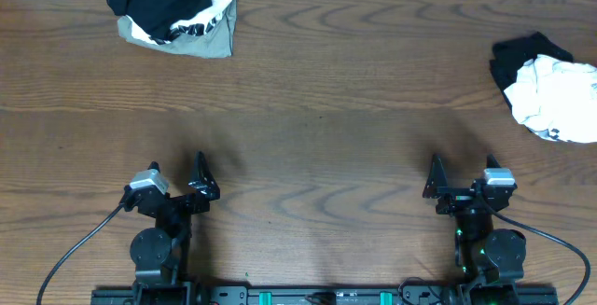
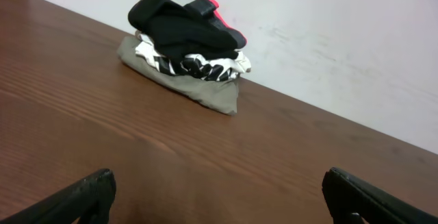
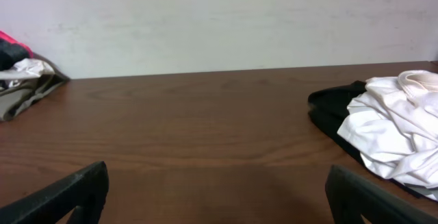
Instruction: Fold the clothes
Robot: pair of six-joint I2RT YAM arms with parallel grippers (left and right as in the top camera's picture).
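Two heaps of clothes lie on the wooden table (image 1: 317, 109). At the far left, a black garment sits on a white black-printed one and an olive-grey one (image 1: 173, 11), also seen in the left wrist view (image 2: 185, 46). At the right edge a crumpled white T-shirt (image 1: 560, 95) rests on a black garment (image 1: 518, 58); the right wrist view shows the white shirt (image 3: 397, 128) too. My left gripper (image 1: 177, 167) (image 2: 219, 190) and right gripper (image 1: 464, 163) (image 3: 217, 186) hover near the front edge. Both are open, empty, and clear of the heaps.
A pale wall (image 3: 219, 18) runs along the table's far edge behind the left heap. A red patch (image 2: 212, 5) shows on top of that heap. Cables trail from both grippers toward the front edge.
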